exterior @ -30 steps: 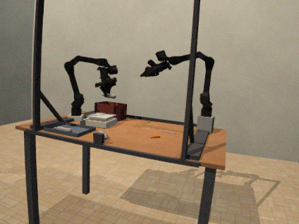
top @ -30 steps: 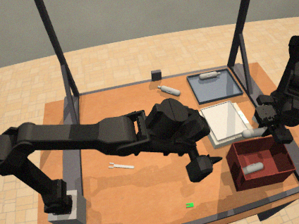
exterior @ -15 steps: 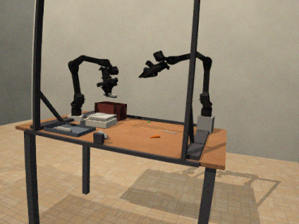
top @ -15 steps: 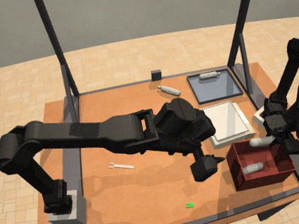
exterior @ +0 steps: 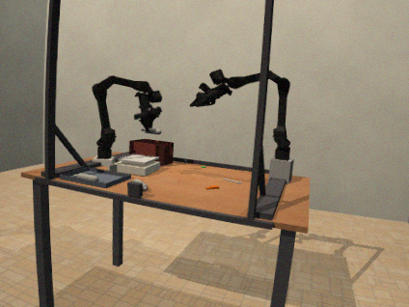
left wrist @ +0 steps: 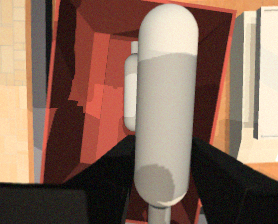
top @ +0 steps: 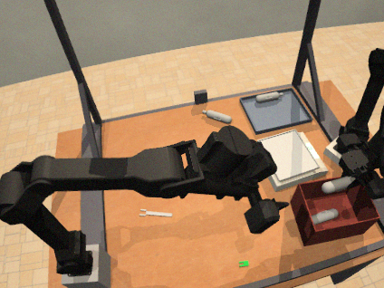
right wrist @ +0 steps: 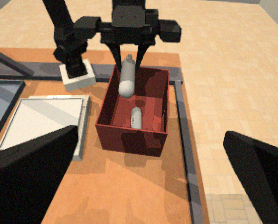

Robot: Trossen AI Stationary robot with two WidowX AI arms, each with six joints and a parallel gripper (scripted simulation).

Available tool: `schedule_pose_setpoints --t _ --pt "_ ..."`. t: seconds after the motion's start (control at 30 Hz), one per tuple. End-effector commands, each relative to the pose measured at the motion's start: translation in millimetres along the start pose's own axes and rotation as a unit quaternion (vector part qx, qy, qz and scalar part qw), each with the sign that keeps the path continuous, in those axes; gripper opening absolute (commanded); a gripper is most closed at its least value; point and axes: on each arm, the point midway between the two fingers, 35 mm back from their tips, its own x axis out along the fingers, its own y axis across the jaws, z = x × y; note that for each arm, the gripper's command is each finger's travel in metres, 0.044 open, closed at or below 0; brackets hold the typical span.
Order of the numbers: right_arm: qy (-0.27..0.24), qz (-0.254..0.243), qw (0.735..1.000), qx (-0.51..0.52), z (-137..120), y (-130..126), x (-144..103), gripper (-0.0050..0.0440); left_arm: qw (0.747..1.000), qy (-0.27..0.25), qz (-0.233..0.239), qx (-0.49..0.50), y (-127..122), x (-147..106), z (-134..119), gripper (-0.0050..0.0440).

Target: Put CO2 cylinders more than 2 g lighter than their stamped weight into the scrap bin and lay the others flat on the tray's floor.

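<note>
the left gripper [top: 357, 178] [exterior: 149, 127] [left wrist: 162, 143] [right wrist: 128, 71] is closed on a pale grey, round-ended metal cylinder [top: 334, 185] [exterior: 153, 131] [left wrist: 166, 95] [right wrist: 127, 84], above the dark red, open-topped box-shaped bin [top: 341, 231] [exterior: 150, 149] [left wrist: 223, 65] [right wrist: 132, 140] at the lower right of the top frame. a second grey cylinder [top: 326, 216] [left wrist: 130, 92] [right wrist: 136, 118] lies inside the bin. another grey cylinder [top: 268, 97] [exterior: 87, 177] lies in the blue-grey, shallow rectangular tray [top: 283, 114] [exterior: 114, 179], upper right of the top frame; a fourth grey cylinder [top: 218, 116] [exterior: 144, 184] lies on the orange-brown tabletop [top: 168, 238] [exterior: 188, 191], upper centre. the white, flat-topped scale [top: 290, 156] [exterior: 139, 161] [left wrist: 270, 75] [right wrist: 45, 120] bears no cylinder. the right gripper [top: 281, 185] [exterior: 192, 105] [right wrist: 151, 135] is wide open, holding nothing.
</note>
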Motion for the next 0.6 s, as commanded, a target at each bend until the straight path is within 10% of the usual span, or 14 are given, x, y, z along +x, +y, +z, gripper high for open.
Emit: schedule_pose_setpoints --t 0.0,0.57 --pt "-0.012 0.001 1.000 -0.001 8.7 0.8 -5.8 0.0440 1.000 -0.007 0.006 -0.004 5.5 5.6 -2.3 -0.0050" --pt "-0.012 0.001 1.000 -0.001 8.7 0.8 -5.8 0.0440 1.000 -0.010 0.014 -0.001 22.8 30.0 -11.3 -0.0050"
